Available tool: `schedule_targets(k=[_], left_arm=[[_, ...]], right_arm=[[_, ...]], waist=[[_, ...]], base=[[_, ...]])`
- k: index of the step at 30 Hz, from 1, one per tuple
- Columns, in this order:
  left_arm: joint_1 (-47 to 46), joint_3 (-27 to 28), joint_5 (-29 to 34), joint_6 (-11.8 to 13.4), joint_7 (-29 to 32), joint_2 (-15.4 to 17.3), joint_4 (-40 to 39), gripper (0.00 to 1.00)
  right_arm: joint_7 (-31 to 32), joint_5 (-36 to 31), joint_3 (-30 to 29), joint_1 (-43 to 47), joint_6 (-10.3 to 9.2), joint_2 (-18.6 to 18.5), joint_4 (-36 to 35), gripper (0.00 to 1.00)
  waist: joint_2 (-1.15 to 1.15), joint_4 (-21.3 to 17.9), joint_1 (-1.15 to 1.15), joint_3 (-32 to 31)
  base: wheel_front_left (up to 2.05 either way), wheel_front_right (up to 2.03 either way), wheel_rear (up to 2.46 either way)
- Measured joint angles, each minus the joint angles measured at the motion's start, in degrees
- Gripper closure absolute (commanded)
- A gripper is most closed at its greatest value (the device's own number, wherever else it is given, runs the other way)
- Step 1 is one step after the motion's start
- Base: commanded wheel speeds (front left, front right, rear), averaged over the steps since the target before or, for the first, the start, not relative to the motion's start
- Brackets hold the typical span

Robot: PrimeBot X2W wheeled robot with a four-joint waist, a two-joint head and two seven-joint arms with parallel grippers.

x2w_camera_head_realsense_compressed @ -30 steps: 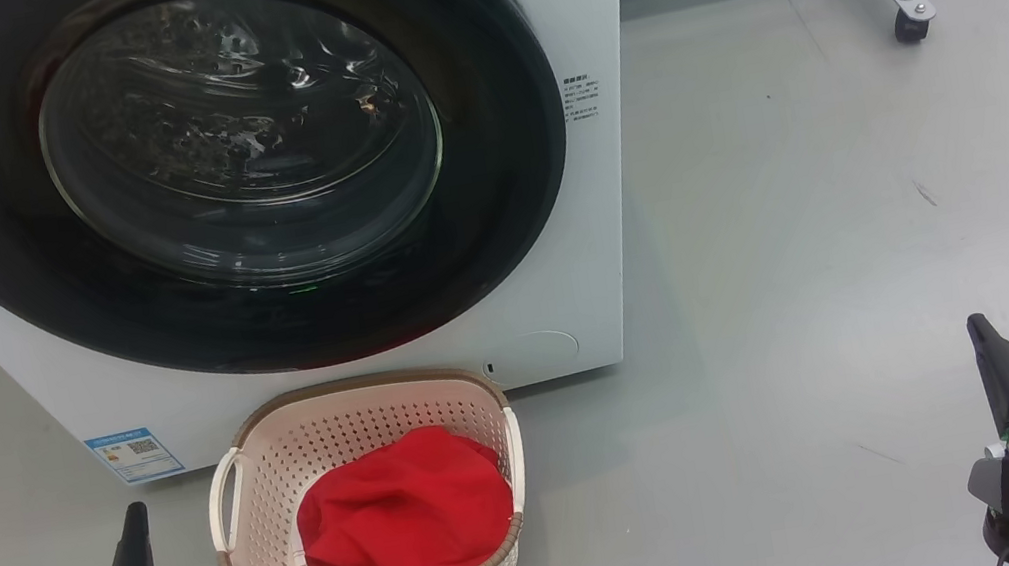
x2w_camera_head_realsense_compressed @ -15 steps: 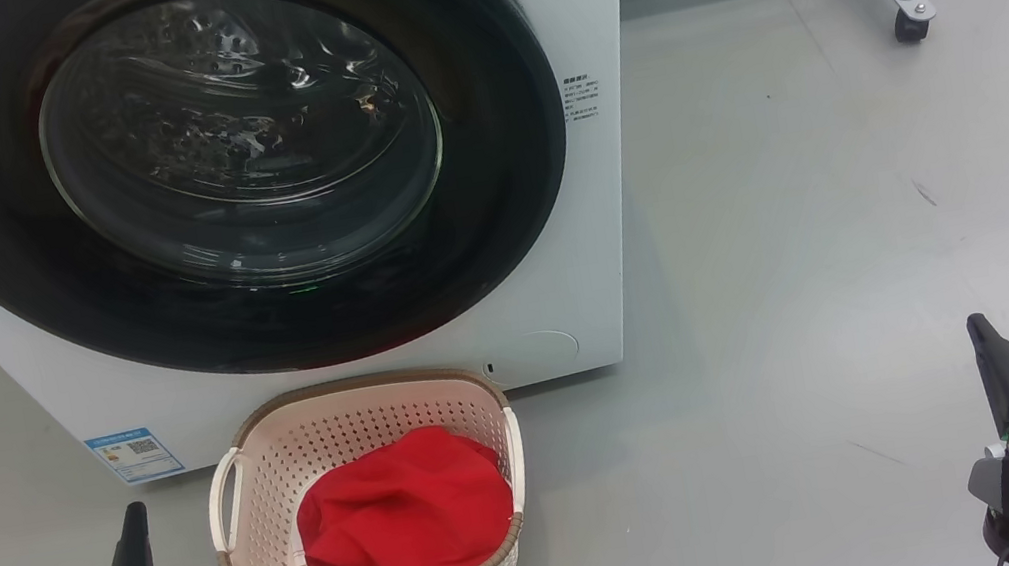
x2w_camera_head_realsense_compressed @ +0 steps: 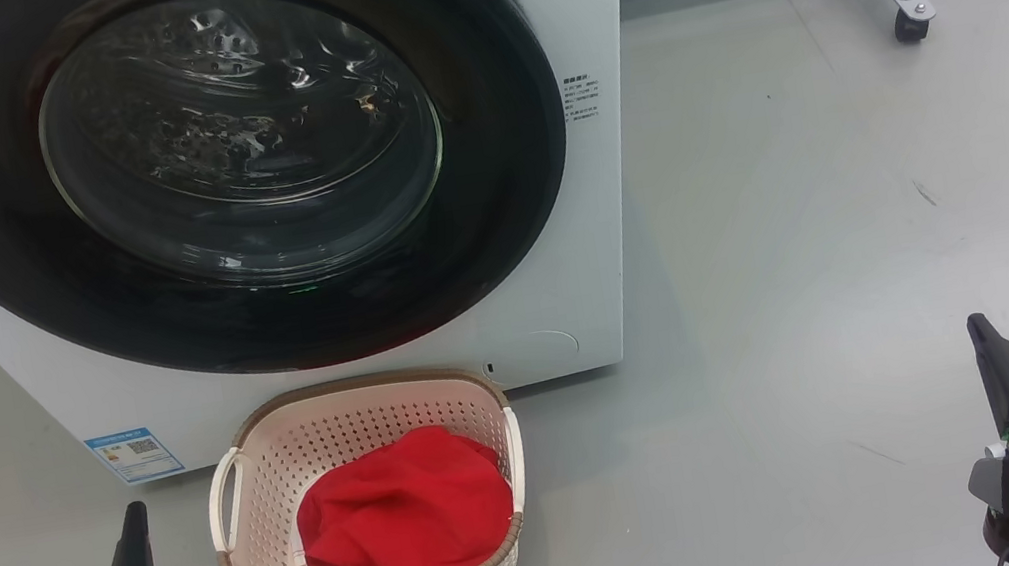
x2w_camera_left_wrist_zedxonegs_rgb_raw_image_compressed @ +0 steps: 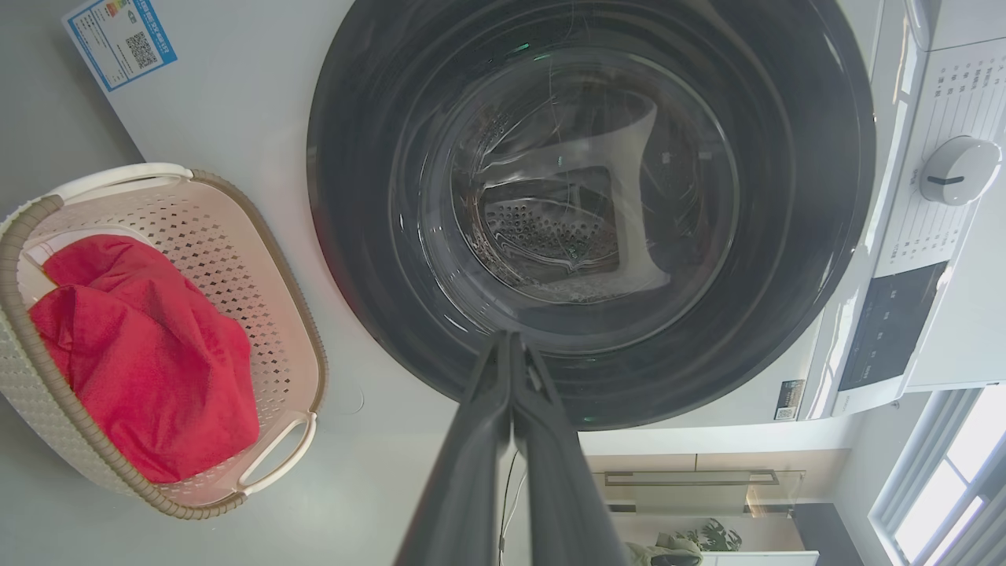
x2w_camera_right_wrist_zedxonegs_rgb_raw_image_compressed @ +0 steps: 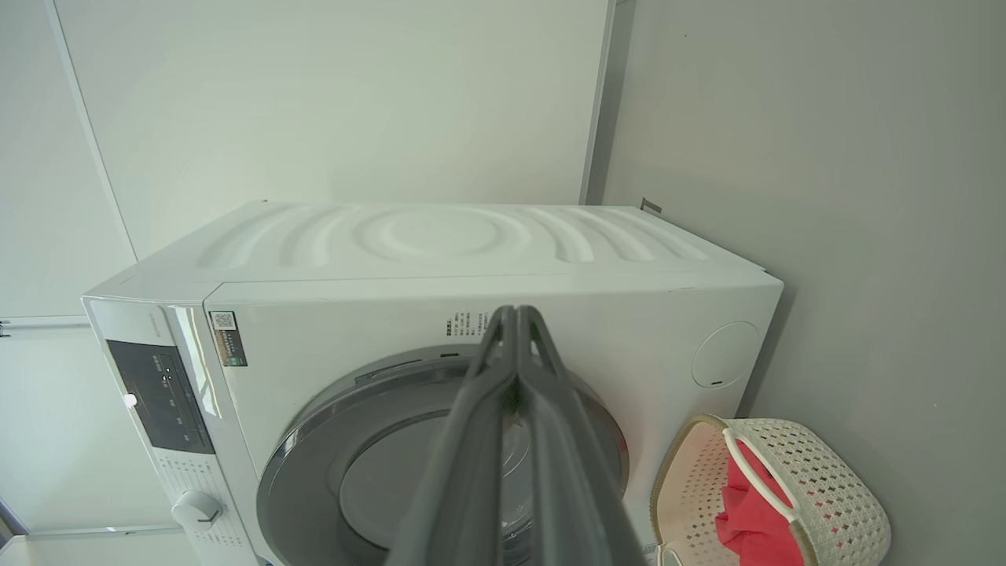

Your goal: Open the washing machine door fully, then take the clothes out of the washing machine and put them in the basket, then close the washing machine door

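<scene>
The white washing machine [x2w_camera_head_realsense_compressed: 566,0] fills the upper left of the head view, and its black-rimmed glass door [x2w_camera_head_realsense_compressed: 241,153] sits flush against the front, closed. Before it on the floor stands the cream basket [x2w_camera_head_realsense_compressed: 354,418] with the red clothes [x2w_camera_head_realsense_compressed: 409,511] bunched inside. My left gripper [x2w_camera_head_realsense_compressed: 134,514] rests low at the left, just left of the basket, fingers pressed together and empty. My right gripper [x2w_camera_head_realsense_compressed: 977,328] is low at the right, well clear of the machine, also shut and empty. The left wrist view faces the door [x2w_camera_left_wrist_zedxonegs_rgb_raw_image_compressed: 589,204] and the basket [x2w_camera_left_wrist_zedxonegs_rgb_raw_image_compressed: 299,354]; the right wrist view shows the machine [x2w_camera_right_wrist_zedxonegs_rgb_raw_image_compressed: 471,251] and basket [x2w_camera_right_wrist_zedxonegs_rgb_raw_image_compressed: 833,487].
Bare grey floor [x2w_camera_head_realsense_compressed: 809,225] spreads to the right of the machine. A white unit on a metal leg with a caster [x2w_camera_head_realsense_compressed: 909,21] stands at the back right. A blue label sticker [x2w_camera_head_realsense_compressed: 134,455] marks the machine's lower left corner.
</scene>
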Motion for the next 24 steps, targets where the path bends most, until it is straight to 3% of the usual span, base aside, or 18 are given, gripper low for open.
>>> schedule_targets(k=[24], left_arm=[[0.0,0.1,0.0,0.0,0.1,-0.2,-0.1,1.0]], right_arm=[[0.0,0.0,-0.2,0.0,0.0,0.1,-0.1,1.0]], waist=[[0.0,0.0,0.0,0.0]], base=[[0.0,0.0,0.0]])
